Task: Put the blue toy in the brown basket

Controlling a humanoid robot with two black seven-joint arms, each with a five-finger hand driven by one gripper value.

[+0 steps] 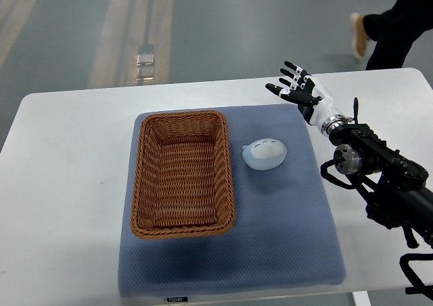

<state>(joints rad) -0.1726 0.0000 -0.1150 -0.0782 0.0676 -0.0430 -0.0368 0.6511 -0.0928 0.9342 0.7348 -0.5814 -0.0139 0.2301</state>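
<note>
Top view, single camera. White table [74, 157] carries a grey-blue mat [284, 231] laid across its middle. On the mat's left half sits the brown wicker basket [226, 177], rectangular, long side running up-down in the frame, nothing inside it. Just beside the basket's right rim, apart from it by a narrow strip of mat, lies the pale blue toy [264, 153], a rounded soft shape with small dark marks on its upper face.

Right hand [298, 89] sits in the upper right of the frame, over the mat's far right corner and the bare table beyond. Fingers spread wide, holding nothing, palm turned roughly toward the toy. It is well apart from the toy, above and to the right of it. The black forearm [379, 164] runs down toward the lower right edge. Left arm not in view.

A person's leg and shoe [358, 35] show on the floor at the upper right, clear of the table.

Judgement: the approach step, grasp not yet begun. Next move calls for bringing the hand down-left over the toy and closing round its rounded body, then a short carry leftward over the rim. The basket's closeness leaves little room for fingers on the toy's left side.
</note>
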